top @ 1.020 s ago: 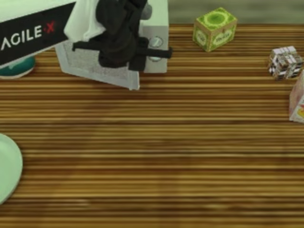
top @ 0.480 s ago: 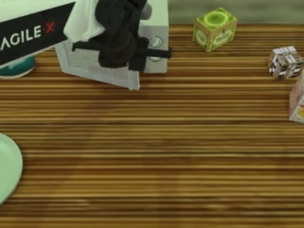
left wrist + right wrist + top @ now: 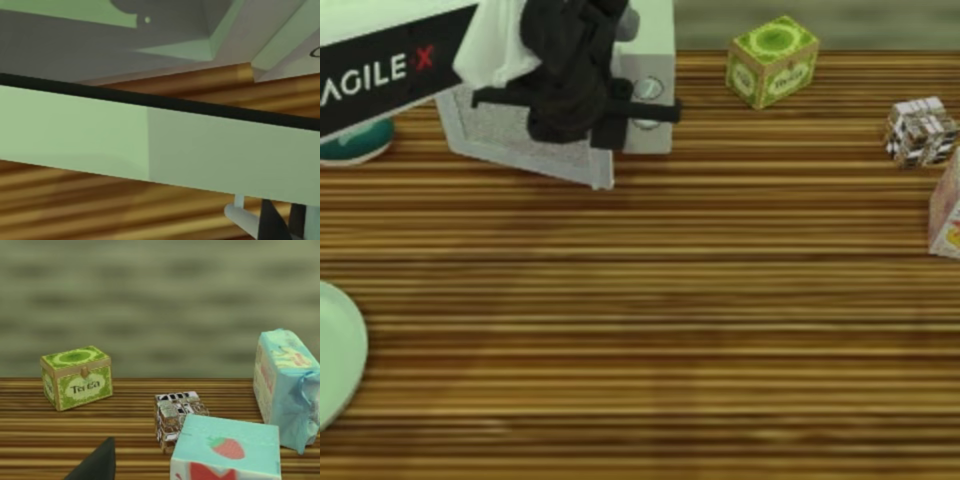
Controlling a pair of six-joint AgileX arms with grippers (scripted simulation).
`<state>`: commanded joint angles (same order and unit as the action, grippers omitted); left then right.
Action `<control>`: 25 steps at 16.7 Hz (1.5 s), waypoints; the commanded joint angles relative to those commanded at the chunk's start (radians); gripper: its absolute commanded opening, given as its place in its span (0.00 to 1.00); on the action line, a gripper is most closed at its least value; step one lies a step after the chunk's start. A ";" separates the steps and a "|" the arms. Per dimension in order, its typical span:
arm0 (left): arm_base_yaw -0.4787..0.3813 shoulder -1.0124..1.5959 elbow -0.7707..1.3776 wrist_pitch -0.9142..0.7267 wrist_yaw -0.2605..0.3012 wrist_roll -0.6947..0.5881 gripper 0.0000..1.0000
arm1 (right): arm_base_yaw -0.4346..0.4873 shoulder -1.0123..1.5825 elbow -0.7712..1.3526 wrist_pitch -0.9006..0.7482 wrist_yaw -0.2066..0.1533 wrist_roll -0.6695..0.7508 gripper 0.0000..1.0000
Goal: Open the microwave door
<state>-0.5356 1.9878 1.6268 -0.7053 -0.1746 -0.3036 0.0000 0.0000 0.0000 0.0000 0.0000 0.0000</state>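
Observation:
The pale grey-white microwave (image 3: 655, 40) stands at the table's back left, two silver knobs on its front. The microwave door (image 3: 505, 135) with its speckled mesh window stands ajar, its handle edge swung out toward the table's front. My left gripper (image 3: 603, 128) hangs over that edge. In the left wrist view the door (image 3: 200, 145) crosses as a pale band, and the thin handle (image 3: 239, 216) runs between the dark fingers (image 3: 272, 225) of my left gripper (image 3: 285, 222), which is shut on it. My right gripper (image 3: 100, 465) is parked at the right, outside the top view.
A green tea box (image 3: 772, 60) sits at the back right of the microwave. A patterned cube (image 3: 920, 130) and a strawberry carton (image 3: 948, 210) lie at the right edge. A pale green plate (image 3: 335, 355) and a teal bowl (image 3: 355, 140) are at the left.
My left gripper has shifted very slightly on the handle; the door stays ajar at nearly the same angle. Nothing else has moved.

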 joint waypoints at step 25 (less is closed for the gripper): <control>0.023 -0.085 -0.119 0.051 0.063 0.114 0.00 | 0.000 0.000 0.000 0.000 0.000 0.000 1.00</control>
<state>-0.5124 1.9032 1.5075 -0.6543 -0.1115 -0.1892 0.0000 0.0000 0.0000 0.0000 0.0000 0.0000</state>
